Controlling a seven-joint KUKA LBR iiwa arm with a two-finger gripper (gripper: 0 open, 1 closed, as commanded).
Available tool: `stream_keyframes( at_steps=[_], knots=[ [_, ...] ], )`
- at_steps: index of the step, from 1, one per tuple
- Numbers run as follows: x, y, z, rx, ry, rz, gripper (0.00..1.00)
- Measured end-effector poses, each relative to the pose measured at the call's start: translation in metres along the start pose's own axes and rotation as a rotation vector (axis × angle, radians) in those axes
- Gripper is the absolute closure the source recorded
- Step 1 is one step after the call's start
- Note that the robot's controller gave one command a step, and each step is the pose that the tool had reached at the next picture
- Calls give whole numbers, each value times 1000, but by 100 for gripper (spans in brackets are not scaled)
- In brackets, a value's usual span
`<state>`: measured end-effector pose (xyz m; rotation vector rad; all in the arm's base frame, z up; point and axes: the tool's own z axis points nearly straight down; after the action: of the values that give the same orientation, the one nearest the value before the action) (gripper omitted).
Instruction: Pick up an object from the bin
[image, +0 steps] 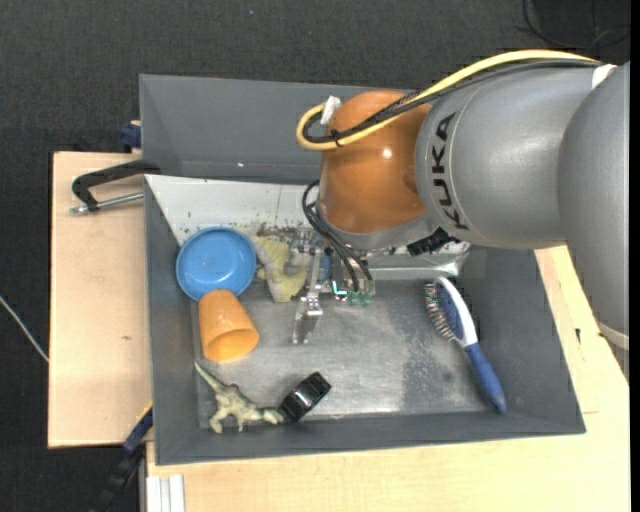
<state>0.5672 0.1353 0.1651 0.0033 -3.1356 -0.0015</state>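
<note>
- Gripper (305, 328) hangs low over bare floor in the middle of the bin (400, 372), just right of an orange cup (228, 325) and in front of a pale yellow wad (281, 268).
- Released or clenched, I cannot tell; no thing is seen in its grip.
- Blue bowl (215, 262) sits back-left, a beige lizard (235, 405) and a black clip (305, 394) at the front, and a blue brush (462, 338) well apart on the right.
- Judged from this, the task is barely begun: everything lies on the floor, with cup and wad nearest the gripper. Choosing, closing and lifting remain.
</note>
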Motion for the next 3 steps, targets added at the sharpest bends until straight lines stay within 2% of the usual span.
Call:
stream_keyframes(
  at_steps=[1, 2, 3],
  knots=[
    [-28, 23, 92, -5, -11, -121, 0],
    [21, 55, -6, -4, -17, -179, 0],
    [46, 54, 57, -2, -16, -121, 0]
  ],
)
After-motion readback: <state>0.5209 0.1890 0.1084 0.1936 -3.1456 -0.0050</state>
